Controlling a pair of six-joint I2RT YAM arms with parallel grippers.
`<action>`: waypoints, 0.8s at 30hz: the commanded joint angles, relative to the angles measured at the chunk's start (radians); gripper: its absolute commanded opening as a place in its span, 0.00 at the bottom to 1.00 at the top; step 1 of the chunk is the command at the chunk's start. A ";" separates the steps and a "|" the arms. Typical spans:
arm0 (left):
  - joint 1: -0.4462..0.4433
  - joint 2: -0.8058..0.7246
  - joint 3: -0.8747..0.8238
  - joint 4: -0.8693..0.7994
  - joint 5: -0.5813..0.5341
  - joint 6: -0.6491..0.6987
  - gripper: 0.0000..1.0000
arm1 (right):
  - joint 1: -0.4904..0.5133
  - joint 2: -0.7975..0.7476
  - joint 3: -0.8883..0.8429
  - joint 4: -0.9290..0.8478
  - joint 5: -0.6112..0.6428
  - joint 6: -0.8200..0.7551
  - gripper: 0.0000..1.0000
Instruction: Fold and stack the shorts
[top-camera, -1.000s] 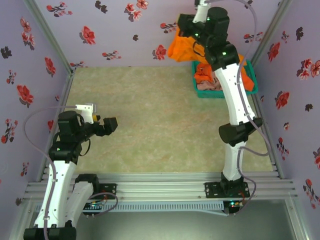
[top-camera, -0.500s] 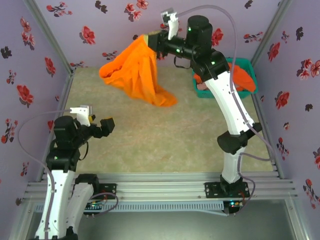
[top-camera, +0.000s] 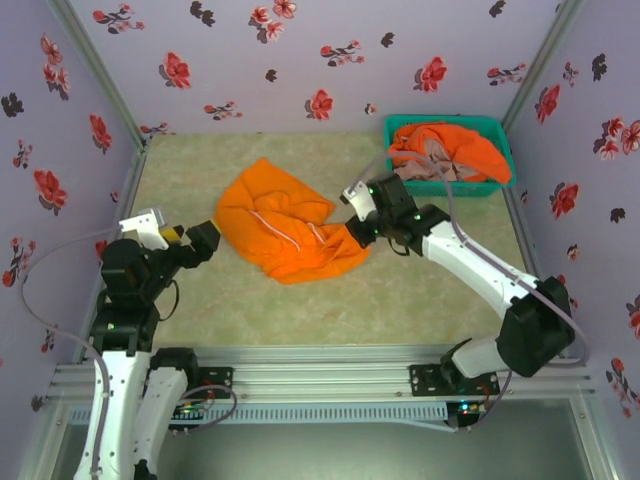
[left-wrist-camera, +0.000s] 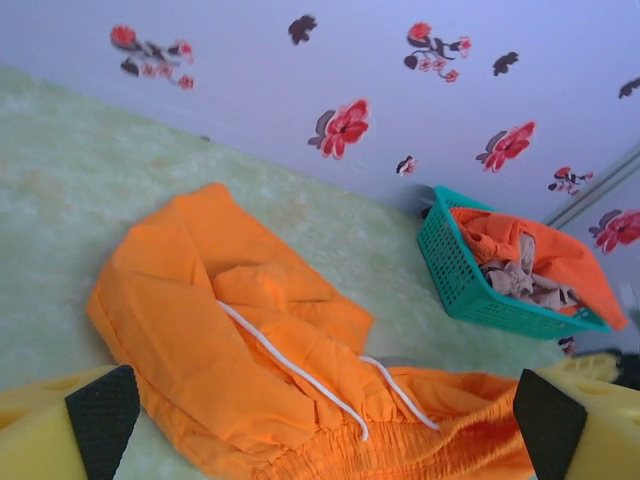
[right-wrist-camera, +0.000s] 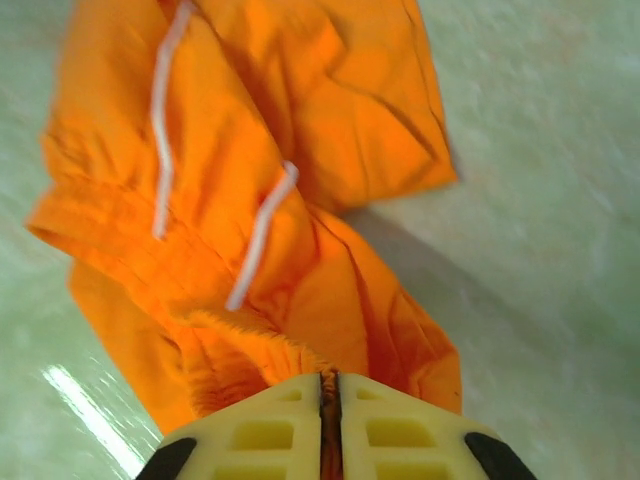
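One bright orange pair of shorts (top-camera: 285, 230) lies crumpled on the green table mat, its white drawstring showing. My right gripper (top-camera: 352, 228) is low at the cloth's right edge and shut on its waistband; in the right wrist view the orange shorts (right-wrist-camera: 300, 150) are pinched between my nearly closed right gripper (right-wrist-camera: 328, 385). My left gripper (top-camera: 200, 240) stands open just left of the shorts and apart from them; the left wrist view has those shorts (left-wrist-camera: 230, 350) beyond my open left gripper (left-wrist-camera: 325, 418). Another orange pair (top-camera: 460, 150) and a pink-beige pair (top-camera: 435, 170) lie in the basket.
The teal mesh basket (top-camera: 447, 190) stands at the back right corner, seen too as the basket (left-wrist-camera: 455, 270) from the left wrist. Floral walls close in the back and both sides. A metal rail (top-camera: 320, 375) runs along the near edge.
My right arm has swung the orange shorts from above the basket, leftward through the air, and down onto the middle of the mat. The left gripper has shifted slightly higher.
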 joint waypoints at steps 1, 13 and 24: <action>-0.010 0.054 -0.021 0.008 -0.014 -0.133 0.99 | -0.002 -0.077 -0.050 0.095 0.212 -0.064 0.19; -0.096 0.260 -0.131 0.117 -0.064 -0.317 1.00 | 0.213 -0.089 0.055 0.053 0.236 0.100 0.78; 0.204 0.355 -0.050 0.107 0.070 -0.325 0.99 | 0.526 0.416 0.351 -0.018 0.413 0.084 0.79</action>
